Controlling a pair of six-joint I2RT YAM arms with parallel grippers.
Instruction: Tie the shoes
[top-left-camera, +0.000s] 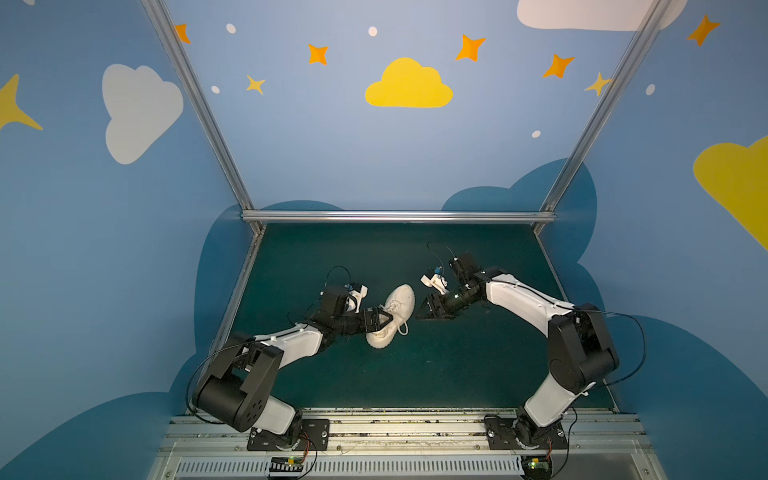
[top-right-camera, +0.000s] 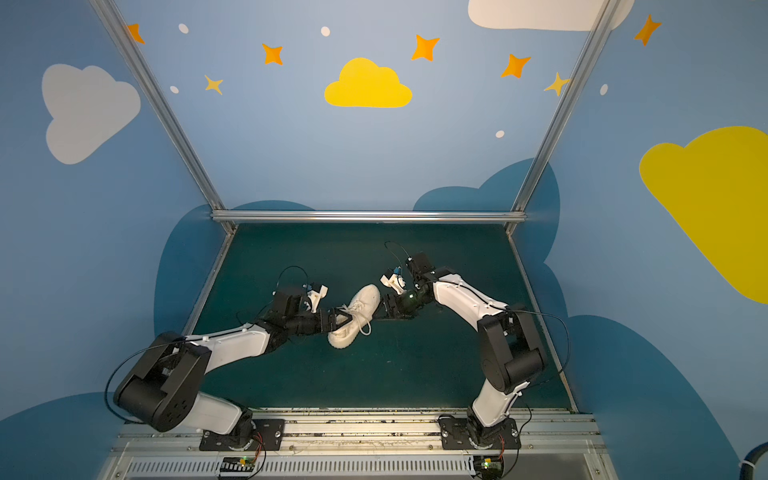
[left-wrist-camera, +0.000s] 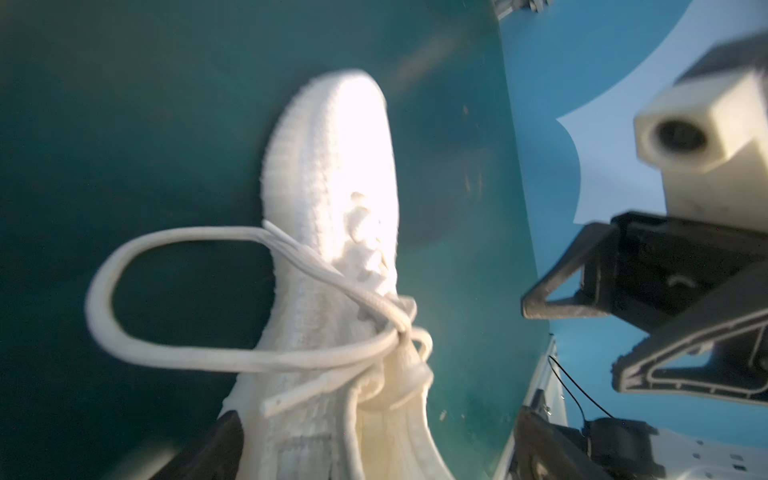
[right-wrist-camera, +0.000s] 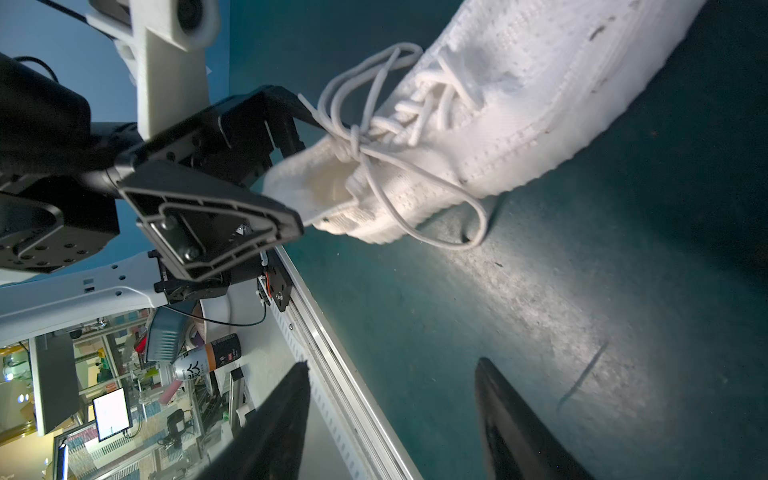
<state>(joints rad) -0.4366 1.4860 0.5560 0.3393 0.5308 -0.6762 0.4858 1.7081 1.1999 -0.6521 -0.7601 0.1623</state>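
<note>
A cream knit shoe (top-left-camera: 398, 300) (top-right-camera: 362, 300) lies on the green mat (top-left-camera: 436, 374), toe toward the back. Its white laces (left-wrist-camera: 399, 320) (right-wrist-camera: 355, 141) are knotted above the tongue, with loops hanging off both sides. My left gripper (top-left-camera: 380, 321) (top-right-camera: 340, 322) (left-wrist-camera: 374, 444) is open, its fingers (left-wrist-camera: 220, 449) wide apart on either side of the shoe's heel opening. My right gripper (top-left-camera: 424, 311) (top-right-camera: 384, 309) (right-wrist-camera: 395, 419) hovers open just right of the shoe, with only mat between its fingers (right-wrist-camera: 511, 419). It touches neither the shoe nor the laces.
Blue walls close in the mat on three sides, with a metal rail (top-left-camera: 399, 216) along the back. The arms' mounting rail (top-left-camera: 399, 426) runs along the front edge. The right wrist view shows a bottle (right-wrist-camera: 208, 361) and clutter beyond that rail.
</note>
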